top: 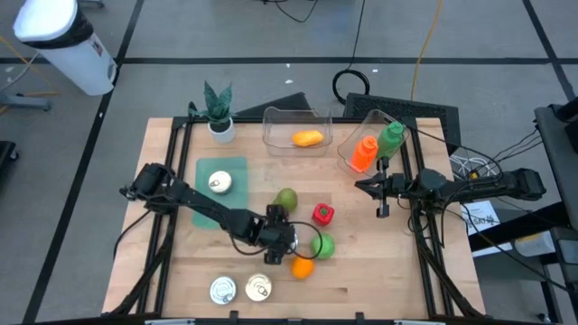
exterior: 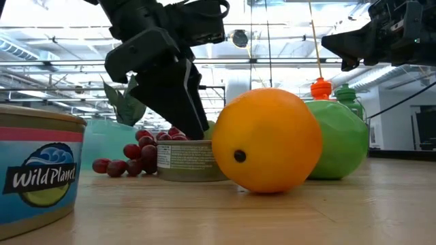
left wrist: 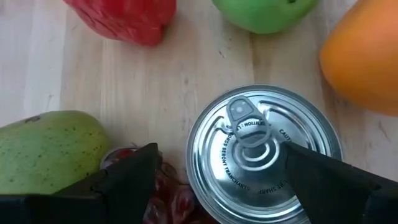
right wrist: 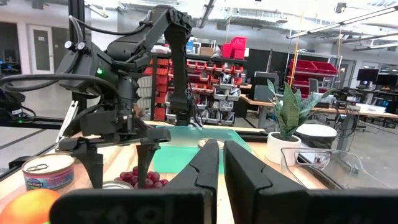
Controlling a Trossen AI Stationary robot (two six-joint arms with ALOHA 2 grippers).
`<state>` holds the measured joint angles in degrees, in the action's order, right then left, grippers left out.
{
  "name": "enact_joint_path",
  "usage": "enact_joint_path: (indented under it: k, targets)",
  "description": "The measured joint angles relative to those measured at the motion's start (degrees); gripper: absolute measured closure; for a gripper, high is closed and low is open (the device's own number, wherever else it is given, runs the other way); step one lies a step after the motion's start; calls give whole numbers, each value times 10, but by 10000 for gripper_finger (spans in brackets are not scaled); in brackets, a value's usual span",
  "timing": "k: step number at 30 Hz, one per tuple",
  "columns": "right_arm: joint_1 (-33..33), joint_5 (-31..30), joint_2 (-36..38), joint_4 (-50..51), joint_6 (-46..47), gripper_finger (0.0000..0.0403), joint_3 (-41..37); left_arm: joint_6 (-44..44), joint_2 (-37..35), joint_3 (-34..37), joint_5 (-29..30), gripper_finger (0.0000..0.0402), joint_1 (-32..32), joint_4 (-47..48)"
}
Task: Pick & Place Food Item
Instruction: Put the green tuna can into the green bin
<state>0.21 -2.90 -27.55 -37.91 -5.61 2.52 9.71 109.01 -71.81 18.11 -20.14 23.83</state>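
My left pincer [left wrist: 214,171] low at desk's middle, fingers spread either side of tin [left wrist: 264,155], not gripping. Orange [left wrist: 364,56] just beside. Right pincer [top: 381,188] raised near right edge, closed.

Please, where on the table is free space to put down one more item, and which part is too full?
Bare wood lies along the table front, right of the orange, and below the right gripper. Another strip lies between the teal mat and the clear bin. It is crowded around the left gripper: mango, red pepper, green apple, cans.
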Motion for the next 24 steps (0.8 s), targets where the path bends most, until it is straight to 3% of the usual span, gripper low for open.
enact_joint_path:
  k: [7, 12, 24]
  targets:
    - [0, 0, 0, 0, 0, 389, 0, -9, 0, 0, -68, 52, 3, -35]
    - [0, 0, 0, 0, 0, 389, 0, -4, 0, 0, -77, 52, 2, -104]
    - [0, 0, 0, 0, 0, 389, 0, 103, 0, 0, -126, 52, 12, -130]
